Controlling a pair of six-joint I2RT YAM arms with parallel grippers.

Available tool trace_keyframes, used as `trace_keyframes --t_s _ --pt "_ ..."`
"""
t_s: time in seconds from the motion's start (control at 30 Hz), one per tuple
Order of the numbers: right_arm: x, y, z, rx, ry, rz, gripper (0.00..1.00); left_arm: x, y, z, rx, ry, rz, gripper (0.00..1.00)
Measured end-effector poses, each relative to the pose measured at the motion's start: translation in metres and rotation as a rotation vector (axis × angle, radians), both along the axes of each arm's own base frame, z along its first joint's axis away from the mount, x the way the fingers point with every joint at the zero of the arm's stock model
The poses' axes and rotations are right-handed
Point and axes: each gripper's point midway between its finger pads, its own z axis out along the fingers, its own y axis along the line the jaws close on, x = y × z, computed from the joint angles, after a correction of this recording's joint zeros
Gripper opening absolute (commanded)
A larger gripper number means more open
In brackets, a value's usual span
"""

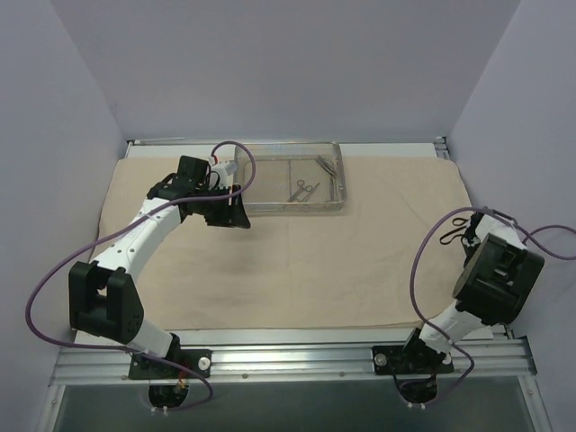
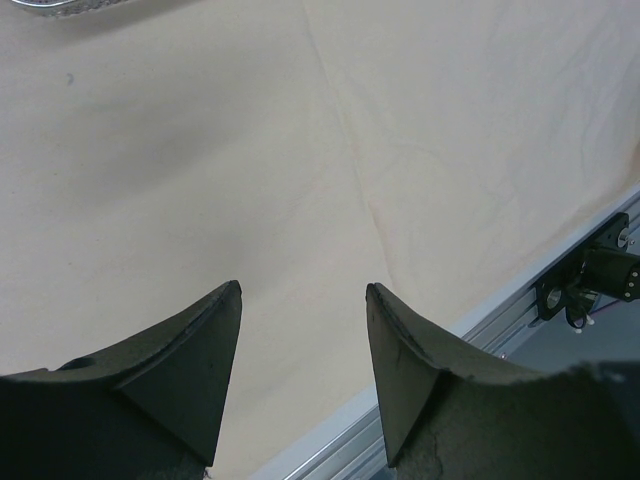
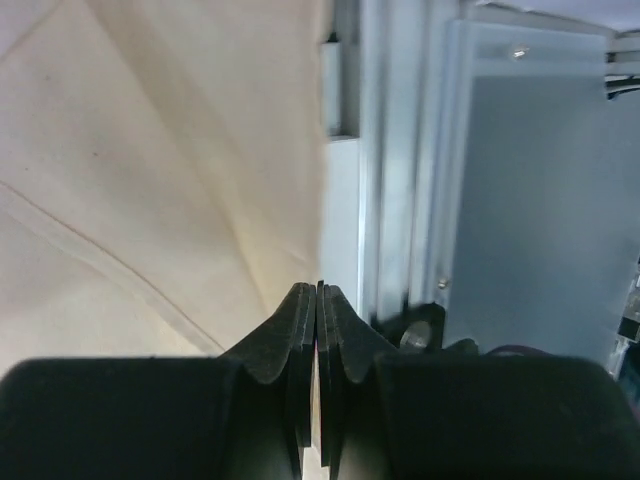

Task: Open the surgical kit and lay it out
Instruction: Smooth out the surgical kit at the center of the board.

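The cloth (image 1: pixel 297 270) lies flat, the tray (image 1: pixel 297 210) with instruments (image 1: pixel 303 190) at its 12 o'clock edge. At the tray's 8 o'clock the left end effector (image 2: pixel 303 290) hovers partly open, empty; the right end effector (image 3: pixel 317 290) is closed, empty.

Soft, even light from above fills the top view. The large beige cloth wrap (image 1: pixel 288 270) carries only a faint shadow beside the left arm (image 1: pixel 144 234), and the shallow silver wire-mesh tray (image 1: pixel 292 180) at its far edge stays crisp. In the wrist views, the left gripper (image 2: pixel 303 290) and right gripper (image 3: pixel 318 290) are dark, soft-focus shapes (little surface detail).
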Motion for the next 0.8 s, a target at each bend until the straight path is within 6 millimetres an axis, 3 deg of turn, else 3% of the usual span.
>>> trace_keyframes --t_s 0.13,0.2,0.3,0.43,0.57,0.67,0.8 --pt "-0.001 -0.007 0.056 -0.106 -0.133 -0.022 0.0 -0.001 -0.001 0.002 -0.007 -0.006 -0.005 0.62" --pt "-0.001 -0.01 0.081 -0.141 -0.209 -0.008 0.08 -0.001 -0.002 0.002 -0.007 -0.006 -0.007 0.62" --pt "0.022 -0.008 0.089 -0.066 -0.328 0.097 0.1 -0.001 -0.002 0.002 -0.006 -0.006 -0.01 0.62" --pt "0.071 -0.011 0.068 0.035 -0.417 0.242 0.01 -0.002 -0.002 0.002 -0.005 -0.007 -0.012 0.62" --pt "0.114 -0.01 0.034 0.081 -0.438 0.374 0.0 -0.002 -0.002 0.002 -0.007 -0.007 -0.014 0.62" --pt "0.132 0.0 0.01 0.112 -0.438 0.455 0.0 -0.002 -0.003 0.003 -0.008 -0.006 -0.014 0.62" --pt "0.136 -0.003 -0.01 0.12 -0.428 0.459 0.0 -0.002 -0.003 0.002 -0.008 -0.003 -0.015 0.62"
